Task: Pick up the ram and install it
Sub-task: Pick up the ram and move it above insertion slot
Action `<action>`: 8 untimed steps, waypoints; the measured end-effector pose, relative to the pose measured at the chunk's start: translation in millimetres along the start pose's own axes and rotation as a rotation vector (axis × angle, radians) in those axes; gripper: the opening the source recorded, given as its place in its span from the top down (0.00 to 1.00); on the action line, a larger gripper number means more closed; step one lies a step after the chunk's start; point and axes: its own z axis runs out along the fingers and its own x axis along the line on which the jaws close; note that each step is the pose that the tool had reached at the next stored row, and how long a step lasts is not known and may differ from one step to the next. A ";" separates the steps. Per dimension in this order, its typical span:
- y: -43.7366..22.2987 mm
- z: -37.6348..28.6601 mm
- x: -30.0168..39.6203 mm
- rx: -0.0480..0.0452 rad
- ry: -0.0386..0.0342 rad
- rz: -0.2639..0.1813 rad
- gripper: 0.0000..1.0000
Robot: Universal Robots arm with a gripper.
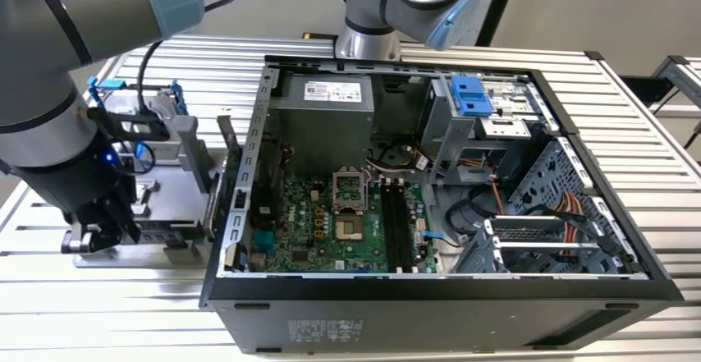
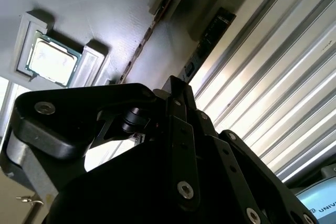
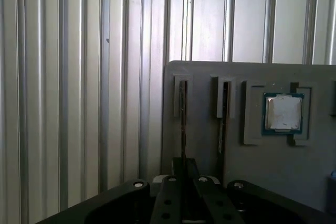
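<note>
gripper (image 3: 184, 167) state: cannot tell | ram (image 3: 182, 106) on edge in gray holder plate (image 3: 202, 145), the slot farther from cpu chip (image 3: 283, 113) | long axis straight in line with gripper | second stick (image 3: 224, 111) nearer chip

Open computer case (image 1: 438, 317), CPU chip (image 3: 283, 113)

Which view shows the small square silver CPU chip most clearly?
The first wrist view: the small square silver CPU chip faces the camera squarely, whole. The second wrist view shows it whole too, but slanted. In the exterior view it is too small or hidden to tell, by the grey robot arm.
</note>
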 end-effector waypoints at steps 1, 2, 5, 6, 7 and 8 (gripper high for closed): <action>0.0 -0.6 0.0 0.0000 0.0000 0.000 1.00; 0.0 -1.2 0.0 0.0001 0.0000 0.000 1.00; 0.0 -3.0 0.0 0.0000 0.0000 0.000 1.00; 0.0 -3.6 0.0 0.0000 0.0000 0.000 1.00; 0.0 -4.2 0.0 0.0000 0.0001 0.000 1.00; 0.0 -4.7 0.0 0.0000 0.0001 0.000 1.00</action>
